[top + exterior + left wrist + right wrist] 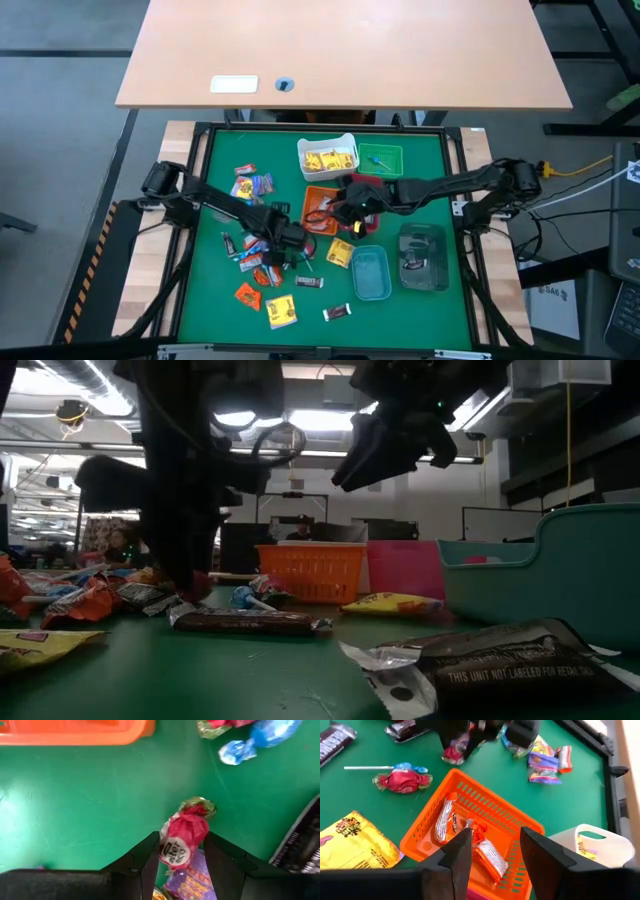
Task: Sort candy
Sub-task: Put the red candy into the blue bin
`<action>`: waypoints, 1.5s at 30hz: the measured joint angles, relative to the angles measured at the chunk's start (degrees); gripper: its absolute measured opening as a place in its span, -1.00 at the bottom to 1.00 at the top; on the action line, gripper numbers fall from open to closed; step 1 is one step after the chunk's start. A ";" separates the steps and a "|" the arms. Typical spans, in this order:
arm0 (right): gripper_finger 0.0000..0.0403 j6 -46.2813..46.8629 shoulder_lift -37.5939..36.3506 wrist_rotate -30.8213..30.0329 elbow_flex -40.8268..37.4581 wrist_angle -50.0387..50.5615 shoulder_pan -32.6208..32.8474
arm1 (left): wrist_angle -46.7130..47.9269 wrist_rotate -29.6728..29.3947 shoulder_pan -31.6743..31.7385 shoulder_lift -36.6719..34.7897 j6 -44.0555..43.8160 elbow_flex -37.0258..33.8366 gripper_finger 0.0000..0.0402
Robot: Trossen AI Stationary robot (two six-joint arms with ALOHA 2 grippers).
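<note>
- High view: the candy (262, 262) is seen scattered over the green table (420, 310), mostly at 8 o'clock from the centre, with 1 yellow packet (281, 312) near the 6 o'clock edge and a dark bar (338, 313) just beside it, long axis running roughly 8 to 2 o'clock.
- The left gripper (287, 243) is placed low over the loose pile; the right gripper (353, 207) is held above the orange bin (318, 203), near the table's centre.
- A white bin (327, 157) holding yellow sweets is found at 12 o'clock, a green bin (381, 159) just beside it, and 2 clear bins (370, 274) towards 4 o'clock.
- Low view: a dark brown bar (242, 622) is laid flat, long axis running 9 to 3 o'clock across the picture; a silver-edged dark wrapper (490, 660) lies nearest the camera.
- Left wrist view: a red wrapped sweet (183, 836) is seen lying between the 2 parted dark fingers (142, 865), not yet gripped, its long axis pointing away from the wrist, with the green twisted end farthest out; a blue sweet (255, 739) lies well apart.
- Right wrist view: the right gripper's jaws are seen parted with nothing between them, over the orange bin (520, 827), where silver-and-orange bars (444, 821) lie lengthwise; a red lollipop (399, 780) lies on the table beside the bin.
</note>
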State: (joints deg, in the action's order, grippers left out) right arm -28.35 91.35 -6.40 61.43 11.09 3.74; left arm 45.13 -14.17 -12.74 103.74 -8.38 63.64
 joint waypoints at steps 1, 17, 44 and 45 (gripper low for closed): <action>-0.18 -0.01 -0.49 -0.88 0.00 0.04 0.57 | 0.00 0.16 0.23 0.22 0.00 0.00 -0.30; -0.18 6.36 -15.72 -9.13 0.07 22.75 7.67 | -1.10 0.36 0.92 0.25 -3.05 -0.04 -0.74; -0.18 19.55 -27.82 -9.04 0.04 38.13 9.36 | -51.05 -0.33 -2.81 -3.58 -16.58 0.07 -0.75; -0.18 19.55 -27.74 -9.04 0.04 38.12 9.36 | -54.74 -1.37 -2.81 -2.98 -15.39 0.07 -0.75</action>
State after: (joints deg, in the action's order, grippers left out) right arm -8.80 63.61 -15.44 61.47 49.21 13.10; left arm -9.61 -15.55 -15.55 100.76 -23.77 63.70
